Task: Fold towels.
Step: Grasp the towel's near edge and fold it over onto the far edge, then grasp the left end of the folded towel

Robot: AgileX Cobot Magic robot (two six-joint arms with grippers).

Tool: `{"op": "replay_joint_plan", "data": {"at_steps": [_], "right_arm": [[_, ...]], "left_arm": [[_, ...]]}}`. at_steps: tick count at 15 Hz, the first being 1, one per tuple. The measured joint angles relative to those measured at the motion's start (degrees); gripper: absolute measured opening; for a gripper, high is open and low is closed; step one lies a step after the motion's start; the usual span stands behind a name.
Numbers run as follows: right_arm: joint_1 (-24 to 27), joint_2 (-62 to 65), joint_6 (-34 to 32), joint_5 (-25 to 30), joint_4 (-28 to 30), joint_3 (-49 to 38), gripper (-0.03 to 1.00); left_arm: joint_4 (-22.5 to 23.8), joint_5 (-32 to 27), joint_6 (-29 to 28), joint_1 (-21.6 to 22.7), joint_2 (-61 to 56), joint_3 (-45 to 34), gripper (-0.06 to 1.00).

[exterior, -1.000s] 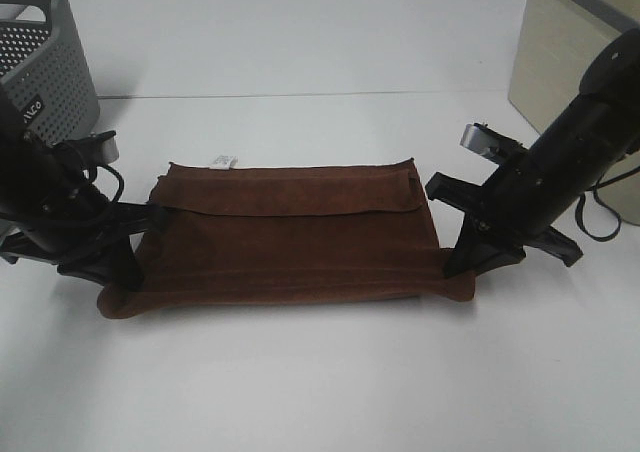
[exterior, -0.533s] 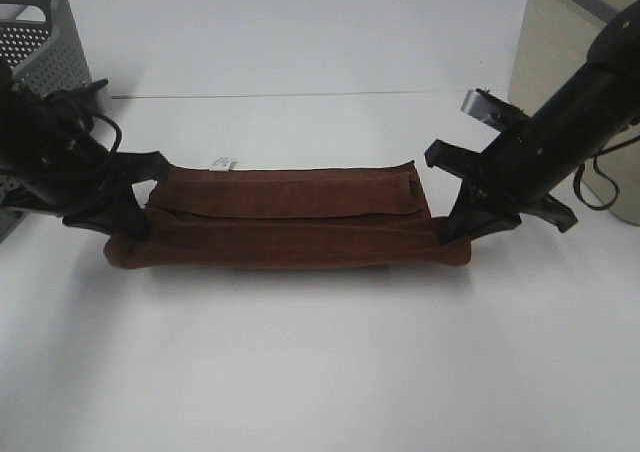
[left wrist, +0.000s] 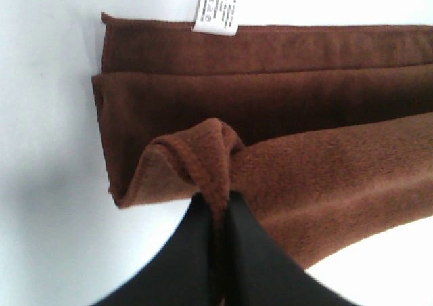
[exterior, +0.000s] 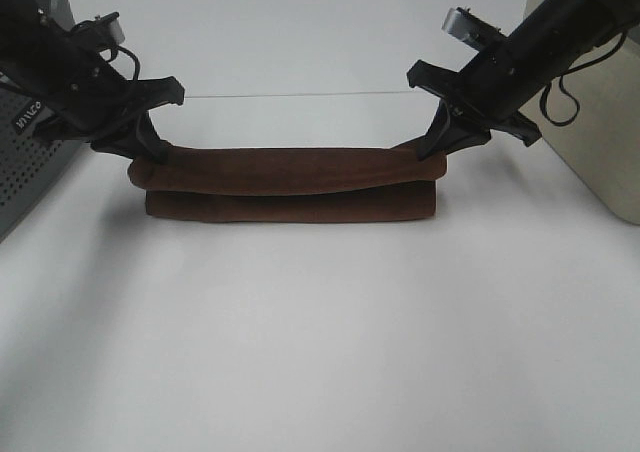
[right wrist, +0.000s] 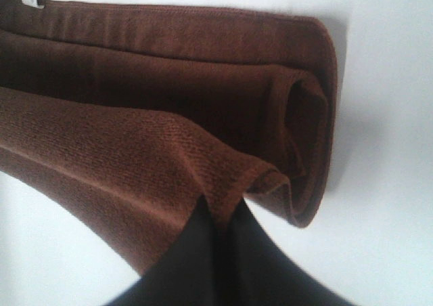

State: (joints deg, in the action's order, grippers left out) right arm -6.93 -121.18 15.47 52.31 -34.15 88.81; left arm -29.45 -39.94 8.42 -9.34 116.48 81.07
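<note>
towel pinched at both ends, top layer held above the fold

the white table [exterior: 320,352] carries the towel [exterior: 290,182], a dark reddish-brown cloth folded into a long narrow band. its lower layers lie flat on the table. its top layer runs as a rounded roll just above them, sagging a little in the middle and higher at the two ends.

off the towel's right end stands a beige box [exterior: 600,152]. off its left end stands a grey perforated basket [exterior: 30,172]. neither touches the towel.

the two black arms slant down to the towel's ends from behind it. the left gripper [exterior: 150,152] is at the towel's left end, its jaws pressed together on a bunched corner of the top layer. the left wrist view shows the hem squeezed between the fingers [left wrist: 254,252], with the flat layers spread beyond it. the right gripper [exterior: 437,144] is at the towel's right end, likewise clamped tight on the top layer's corner, and the towel's edge curls round beside it in the right wrist view.

a small white tag [left wrist: 216,8] juts from the towel's far long edge, near its left end.
</note>
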Motion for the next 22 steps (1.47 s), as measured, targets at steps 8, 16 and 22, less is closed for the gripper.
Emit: {"op": "replay_joint_plan", "data": {"at_steps": [8, 16, 22], "right_arm": [[0.1, -8.9, 0.0, -3.7, 0.6, 4.6, 0.16], [0.1, -8.9, 0.0, -1.1, 1.2, 4.6, 0.9], [0.1, -8.9, 0.0, -1.3, 1.4, 4.6, 0.9]], "left_arm": [[0.2, 5.6, -0.8, 0.0, 9.1, 4.8, 0.42], [1.4, 5.7, -0.6, 0.0, 9.6, 4.8, 0.74], [1.4, 6.2, -0.6, 0.0, 12.1, 4.8, 0.75]]}}
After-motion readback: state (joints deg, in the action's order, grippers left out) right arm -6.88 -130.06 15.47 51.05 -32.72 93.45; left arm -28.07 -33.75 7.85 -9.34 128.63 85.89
